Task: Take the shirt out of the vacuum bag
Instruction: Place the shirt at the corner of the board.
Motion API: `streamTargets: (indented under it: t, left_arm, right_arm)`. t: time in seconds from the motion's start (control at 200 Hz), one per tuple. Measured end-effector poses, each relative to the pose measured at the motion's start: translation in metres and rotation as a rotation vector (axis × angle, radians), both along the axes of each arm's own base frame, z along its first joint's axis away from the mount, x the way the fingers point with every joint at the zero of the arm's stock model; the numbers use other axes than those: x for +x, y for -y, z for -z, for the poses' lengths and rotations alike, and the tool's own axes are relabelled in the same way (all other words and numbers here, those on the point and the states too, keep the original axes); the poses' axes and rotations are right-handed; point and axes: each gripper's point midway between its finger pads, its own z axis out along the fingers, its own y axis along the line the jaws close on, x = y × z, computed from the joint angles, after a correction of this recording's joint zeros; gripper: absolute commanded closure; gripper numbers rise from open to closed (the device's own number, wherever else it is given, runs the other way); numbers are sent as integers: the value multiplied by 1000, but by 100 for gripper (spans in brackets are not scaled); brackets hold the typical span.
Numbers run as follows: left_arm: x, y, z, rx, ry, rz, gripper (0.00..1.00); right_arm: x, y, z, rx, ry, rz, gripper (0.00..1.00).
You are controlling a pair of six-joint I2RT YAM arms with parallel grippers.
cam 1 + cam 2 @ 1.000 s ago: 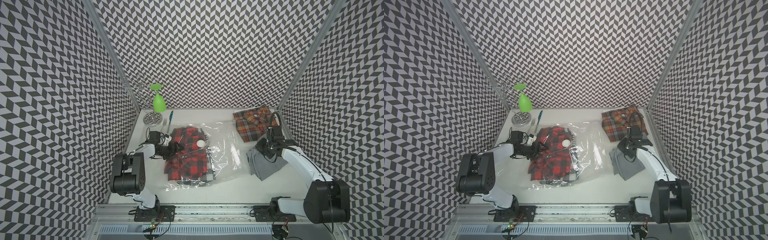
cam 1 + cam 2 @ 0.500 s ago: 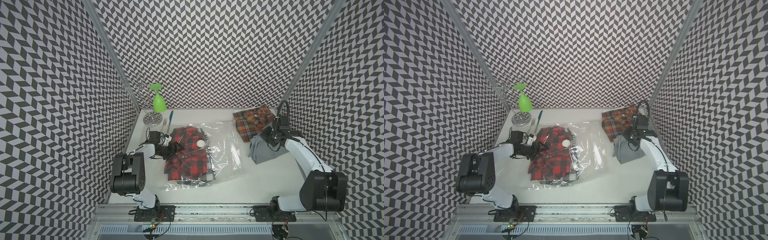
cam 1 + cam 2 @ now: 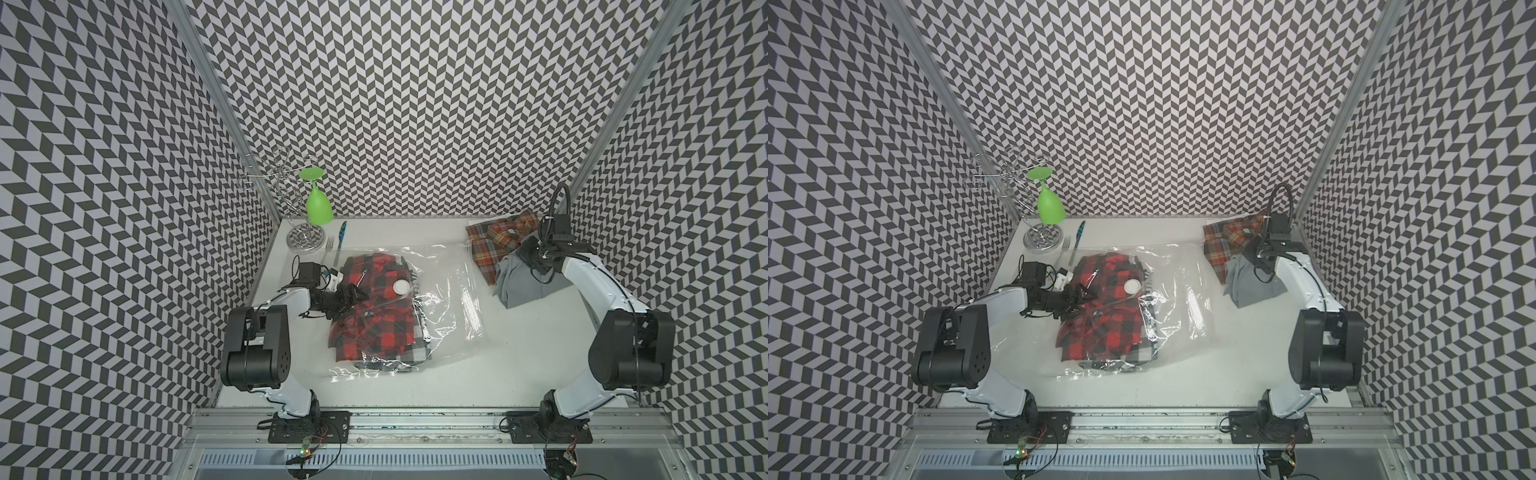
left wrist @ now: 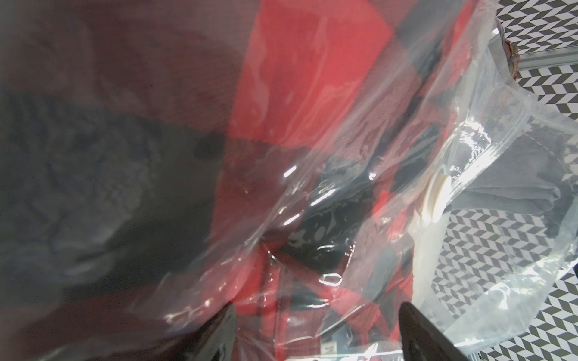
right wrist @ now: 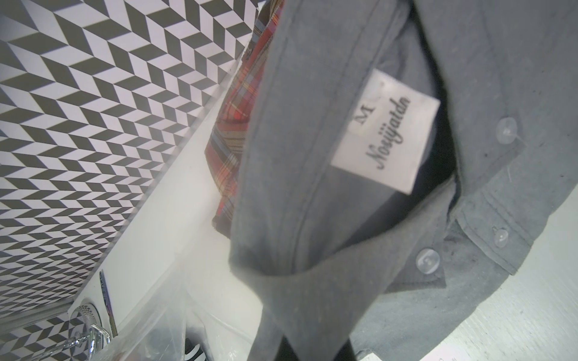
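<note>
- Table [image 3: 457, 374]: white, and it carries one bag, four shirts, one rack, one glass, one fork and one knife, with two arms reaching over it.
- Vacuum bag [image 3: 449, 299]: one, lying flat at mid-table. Its film is clear, glossy and crinkled.
- Red-and-black checked shirt [image 3: 374, 328]: folded inside the bag's left half.
- Grey shirt [image 3: 523, 282]: outside the bag, to its right. It hangs tent-like from the right gripper [image 3: 536, 259], which is closed on it.
- Orange tartan shirt [image 3: 494, 241]: in the far right corner, partly under the grey one.
- Left gripper [image 3: 355, 293]: at the bag's left edge. Only the left wrist view shows its fingers [image 4: 225, 331] spread wide, with film and checked cloth between them and nothing clamped.
- Wire rack [image 3: 286, 195]: a green glass [image 3: 318, 203] hangs from it upside-down, and the fork [image 3: 329, 245] and knife [image 3: 342, 232] lie beside it.
- Valve cap [image 3: 402, 286]: one, round and white, on the bag's top face.
- Neck label [image 5: 386, 131]: marked "M", seen in the right wrist view alone.
</note>
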Motion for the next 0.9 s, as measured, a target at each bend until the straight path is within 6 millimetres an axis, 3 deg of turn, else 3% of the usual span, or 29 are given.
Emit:
streamTargets:
  t: [0.626, 0.876, 0.901]
  left_arm:
    - [0, 0, 1, 10, 1, 1, 16]
    - [0, 1, 1, 17, 2, 3, 16]
    - [0, 1, 1, 17, 2, 3, 16]
  right_arm:
    - [53, -27, -3, -5, 35, -101, 100]
    - [63, -33, 12, -31, 13, -150, 100]
    - [64, -33, 13, -34, 12, -153, 97]
